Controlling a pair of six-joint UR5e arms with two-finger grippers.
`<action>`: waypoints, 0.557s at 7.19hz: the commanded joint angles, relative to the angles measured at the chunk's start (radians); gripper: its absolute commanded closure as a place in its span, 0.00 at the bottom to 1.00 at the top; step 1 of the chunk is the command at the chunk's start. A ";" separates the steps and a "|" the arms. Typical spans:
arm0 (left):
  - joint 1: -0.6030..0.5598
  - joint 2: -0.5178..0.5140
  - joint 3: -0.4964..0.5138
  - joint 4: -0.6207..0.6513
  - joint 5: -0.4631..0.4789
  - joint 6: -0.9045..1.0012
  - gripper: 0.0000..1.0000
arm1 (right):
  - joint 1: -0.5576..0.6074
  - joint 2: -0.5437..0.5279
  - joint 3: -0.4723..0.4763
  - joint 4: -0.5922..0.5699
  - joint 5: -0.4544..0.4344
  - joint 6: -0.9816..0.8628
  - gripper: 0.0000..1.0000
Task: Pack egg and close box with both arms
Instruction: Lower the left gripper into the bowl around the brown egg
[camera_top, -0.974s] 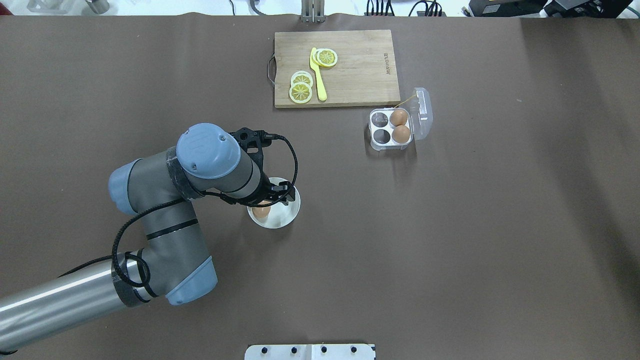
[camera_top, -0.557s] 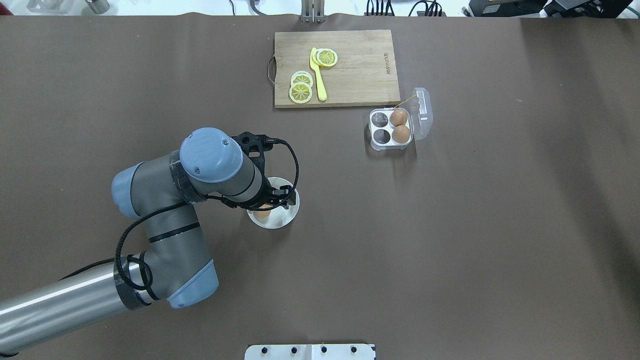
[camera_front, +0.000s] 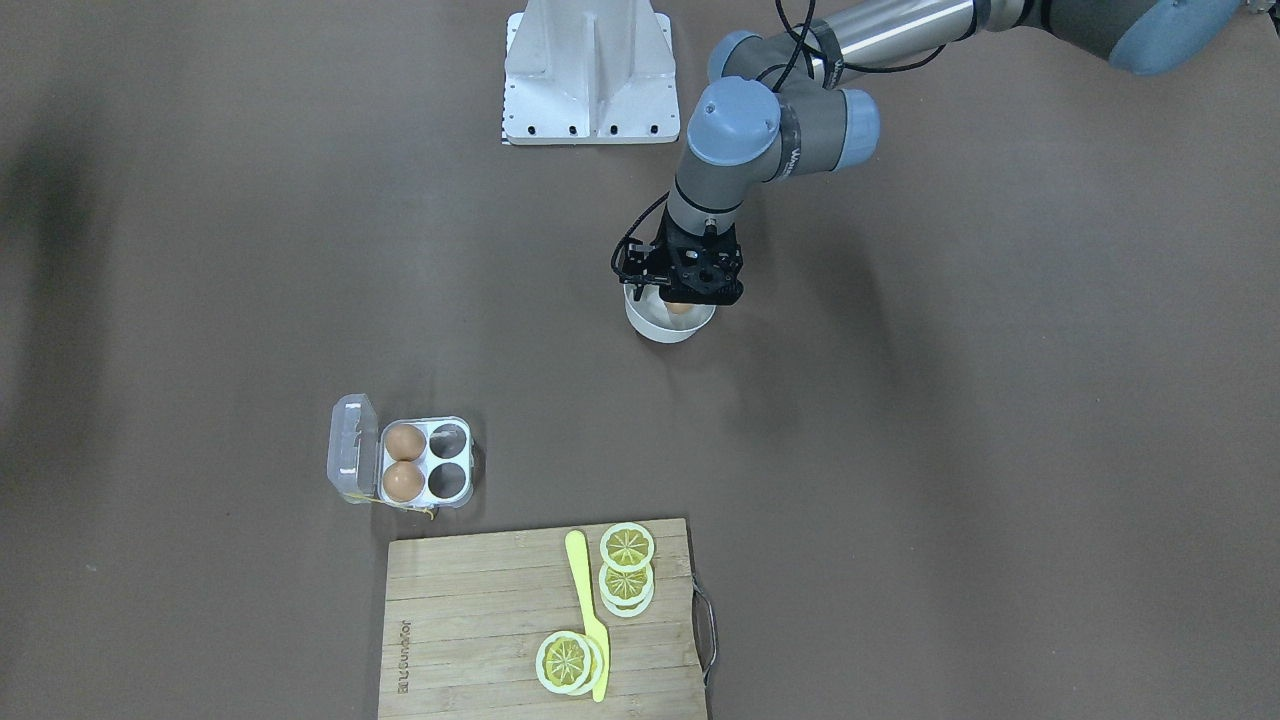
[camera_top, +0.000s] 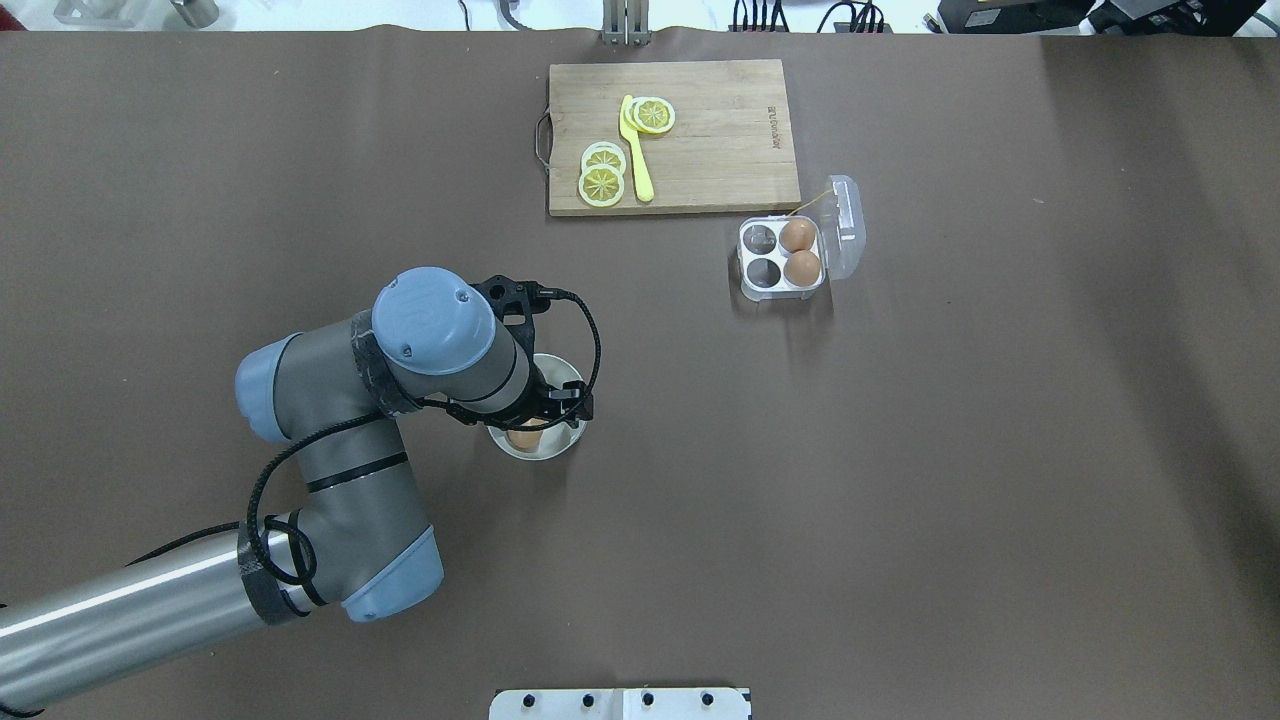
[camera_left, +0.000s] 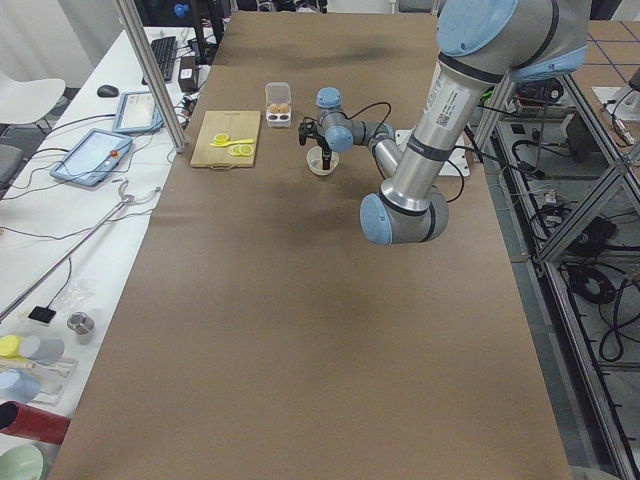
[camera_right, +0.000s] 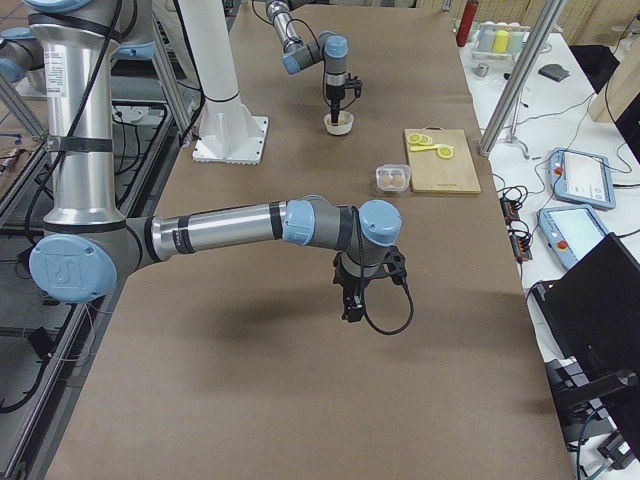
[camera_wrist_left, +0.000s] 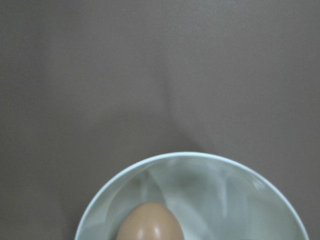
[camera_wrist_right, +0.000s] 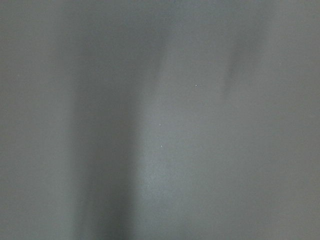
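Note:
An orange-brown egg (camera_top: 523, 438) lies in a round white bowl (camera_top: 560, 370); it also shows in the left wrist view (camera_wrist_left: 150, 222). My left gripper (camera_top: 542, 418) hangs straight down into the bowl over that egg and looks open; its fingertips are hidden. The egg box (camera_top: 762, 270) stands to the far right of the bowl with its clear lid (camera_top: 848, 225) folded open. Two eggs (camera_top: 797, 236) fill its right-hand cells and the two left cells are empty. My right gripper (camera_right: 350, 312) shows only in the exterior right view, high over bare table; I cannot tell if it is open.
A wooden cutting board (camera_top: 700, 140) with lemon slices (camera_top: 602, 180) and a yellow knife (camera_top: 635, 150) lies just behind the box. A white metal stand (camera_top: 620, 703) sits at the table's near edge. Brown table cloth lies between bowl and box.
My left arm has shifted slightly right and toward the near edge, and the gripper has sunk lower over the egg in the bowl. The box has not moved.

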 joint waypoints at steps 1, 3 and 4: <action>0.001 -0.004 -0.008 -0.001 0.000 0.002 0.26 | 0.000 -0.001 -0.002 0.000 0.001 0.001 0.00; 0.001 -0.004 -0.006 -0.001 0.000 0.002 0.34 | 0.000 -0.001 0.000 0.000 0.001 0.000 0.00; 0.001 -0.007 -0.005 0.001 0.000 0.000 0.34 | 0.000 -0.002 -0.002 0.000 0.001 0.000 0.00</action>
